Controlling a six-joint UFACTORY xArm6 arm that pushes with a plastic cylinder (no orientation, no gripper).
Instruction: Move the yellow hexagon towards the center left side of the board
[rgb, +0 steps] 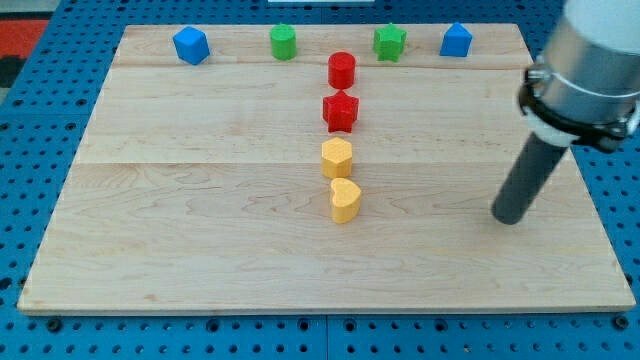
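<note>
Setting: robotics lab bench. Evidence: pale wooden worktop made of joined planks, sitting on a blue perforated base plate with a regular grid of mounting holes, as on test rigs. Small coloured test blocks are laid out on the wood. Grey-and-black robot arm enters at the view's right.

No readable text, label, brand, number or sign anywhere on board, blocks or rod.

Wooden board on blue pegboard.
</note>
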